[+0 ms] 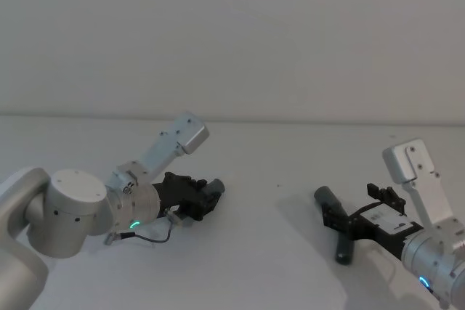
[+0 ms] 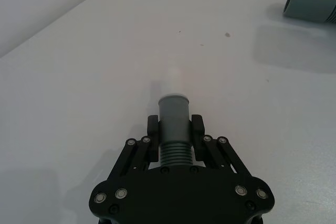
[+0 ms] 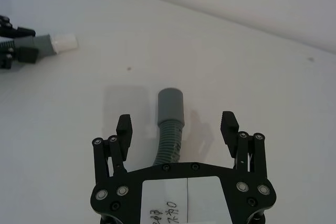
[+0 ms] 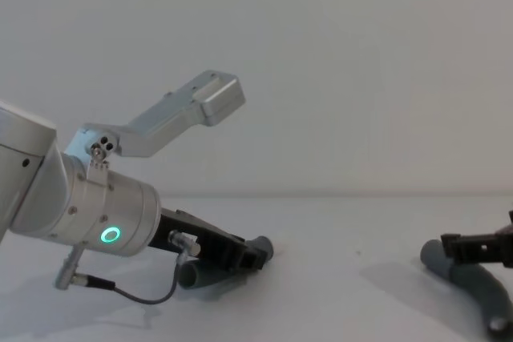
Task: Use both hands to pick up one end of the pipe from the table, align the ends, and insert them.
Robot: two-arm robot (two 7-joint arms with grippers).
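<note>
Dim, even, diffuse light covers the white table [image 1: 276,266], with no glare. Shadows are pale and soft-edged. Left wrist view: the left hose [image 2: 174,109], clamped in the left gripper [image 2: 175,123], throws a faint smudge beside its white tip [image 2: 173,80], which nearly merges with the surface. The right hose [image 2: 311,4] lays a broad grey patch next to itself. Right wrist view: a faint squarish shadow lies by the right hose, between the right gripper's [image 3: 177,120] spread fingers. Chest view: the green ring [image 4: 111,235] glows and the wall [image 4: 361,54] is dull grey.
</note>
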